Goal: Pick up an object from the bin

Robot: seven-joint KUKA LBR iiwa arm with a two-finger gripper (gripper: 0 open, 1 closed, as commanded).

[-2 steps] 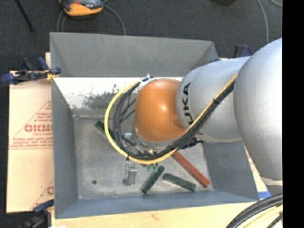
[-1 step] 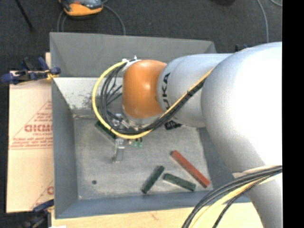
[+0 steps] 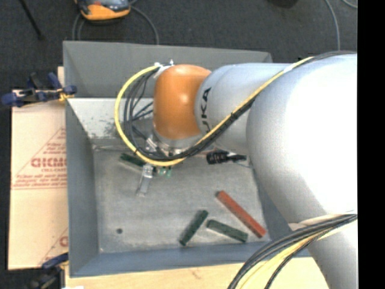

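Observation:
My gripper (image 3: 144, 184) hangs below the orange wrist cover, low over the bin floor in its back-left part. A dark green bar (image 3: 129, 159) lies just left of it and behind it, with its right end hidden under the wrist. Nothing is seen held in the gripper. A small black pen-like thing (image 3: 225, 158) lies to the right of the wrist, near the bin's back wall.
A red bar (image 3: 241, 214) lies slanted at the front right of the bin floor. Two dark green bars (image 3: 194, 227) (image 3: 227, 231) lie side by side near the front wall. The large arm covers the bin's right side.

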